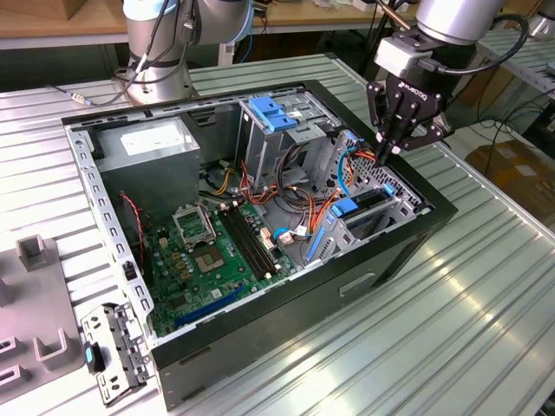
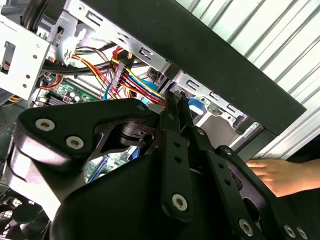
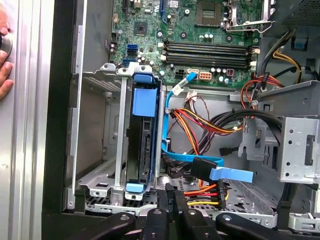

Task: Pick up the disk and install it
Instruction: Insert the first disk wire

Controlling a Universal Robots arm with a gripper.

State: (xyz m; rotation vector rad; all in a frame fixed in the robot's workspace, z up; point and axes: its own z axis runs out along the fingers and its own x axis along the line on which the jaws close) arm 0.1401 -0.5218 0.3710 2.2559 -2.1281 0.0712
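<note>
A ribbed metal surface (image 1: 486,286) carries an open computer case (image 1: 286,299) lying on its side, its inner parts exposed. Inside it, well away from the jaws, sits a grey power-supply box (image 1: 152,143), and between that and the jaws lies the green motherboard (image 1: 212,251), which also shows in the first wrist view (image 3: 200,35). Closer to the jaws than the motherboard, a metal cage with a blue latch (image 1: 273,113) stands upright.

The robot arm reaches down over the case's corner, and its jaws (image 1: 384,149) are nearly closed, most likely on something thin between them; in the first wrist view the two black fingertips (image 3: 172,197) nearly meet, and in the second wrist view (image 2: 175,102) they also nearly touch. They hover just above the drive bay (image 1: 368,212).

The disk (image 3: 141,135) stands on edge inside that bay, just beyond the fingertips, its dark body set between metal uprights with a light-blue rail tab at each end; in the exterior view its blue tab (image 1: 347,206) sits below the jaws. Beside the disk, a flat blue cable (image 3: 220,172) and a bundle of orange, yellow and red wires (image 3: 210,120) cross the space near the jaws.

A person's hand (image 2: 277,175) is over the table, clear of the case.
</note>
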